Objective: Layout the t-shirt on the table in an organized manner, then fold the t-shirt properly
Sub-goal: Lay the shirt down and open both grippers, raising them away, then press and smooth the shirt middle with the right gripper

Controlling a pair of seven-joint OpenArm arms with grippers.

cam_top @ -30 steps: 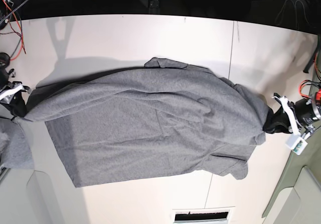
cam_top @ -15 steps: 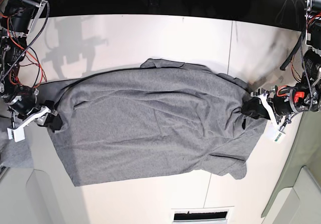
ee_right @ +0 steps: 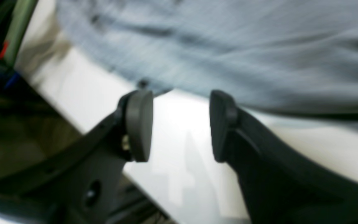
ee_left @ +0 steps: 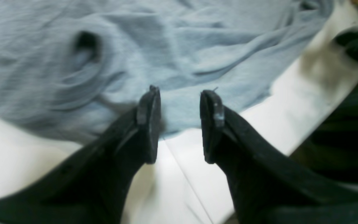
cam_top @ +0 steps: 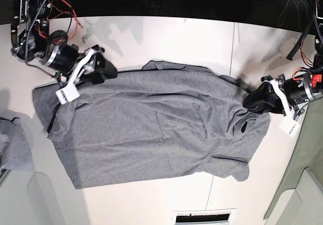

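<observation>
Base view: the t-shirt [cam_top: 151,124] lies spread on the table [cam_top: 151,38], long axis running left to right. The left gripper [ee_left: 179,124] and right gripper [ee_right: 179,124] hover at opposite ends, fingers parted and empty, equally near.

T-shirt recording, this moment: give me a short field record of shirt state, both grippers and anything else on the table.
t-shirt: spread across the table, wrinkled, unfolded
left gripper: open, empty, over the shirt's edge
right gripper: open, empty, near the shirt's edge
other cloth: grey bunch at the base view's left edge
fold: not started
</observation>
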